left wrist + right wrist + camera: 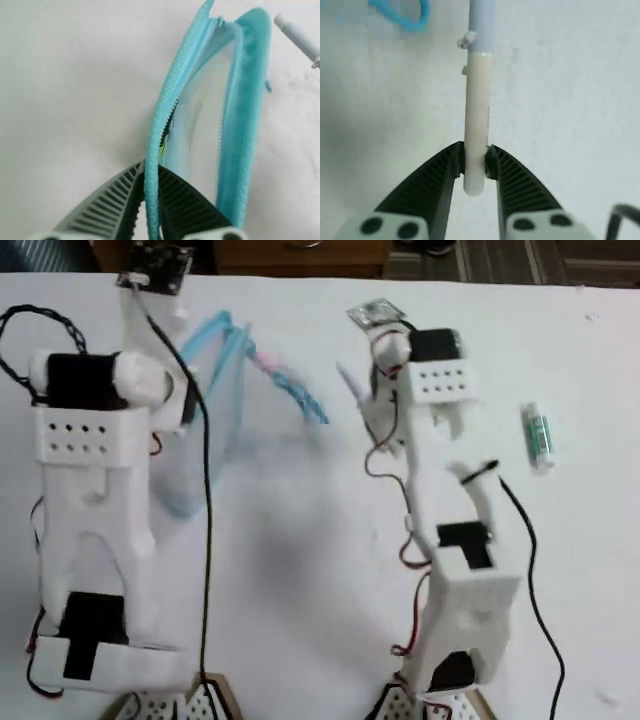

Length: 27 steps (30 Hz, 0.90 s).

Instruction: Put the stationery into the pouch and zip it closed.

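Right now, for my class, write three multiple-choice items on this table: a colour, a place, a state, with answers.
1. The pouch is: A red; B light blue; C black.
2. The green-and-white tube lies: A on the table beside the right arm; B inside the pouch; C under a book.
3. The right gripper is: A open; B shut on the tube; C shut on the pen.
Answers: B, its blue zip edge shows; A, it rests on bare table; C, it pinches the pen.
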Available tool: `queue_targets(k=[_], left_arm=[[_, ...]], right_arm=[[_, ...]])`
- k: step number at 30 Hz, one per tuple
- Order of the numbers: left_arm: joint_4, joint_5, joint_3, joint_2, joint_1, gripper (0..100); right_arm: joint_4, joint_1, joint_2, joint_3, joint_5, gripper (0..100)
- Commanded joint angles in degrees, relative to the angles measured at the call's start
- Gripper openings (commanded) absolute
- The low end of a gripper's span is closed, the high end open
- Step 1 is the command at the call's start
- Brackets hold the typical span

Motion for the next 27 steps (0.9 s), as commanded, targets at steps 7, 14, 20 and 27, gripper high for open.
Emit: queue_targets(k=[7, 14, 20, 27], left_arm=[[0.4, -7.7, 14.0, -11.8, 10.4, 2], [0.3, -10.2, 28.0, -20.3, 10.2, 2], [0.3, -10.3, 26.4, -21.2, 6.5, 2], [0.2, -10.3, 23.8, -21.0, 5.2, 2]], right_arm=[[1.2, 2.4, -16.8, 23.4, 1.1, 1.9], [1.2, 3.0, -12.9, 34.1, 0.7, 8.3], [1.2, 2.4, -9.6, 35.4, 1.1, 17.6], [1.2, 1.9, -9.5, 25.8, 0.7, 17.7]])
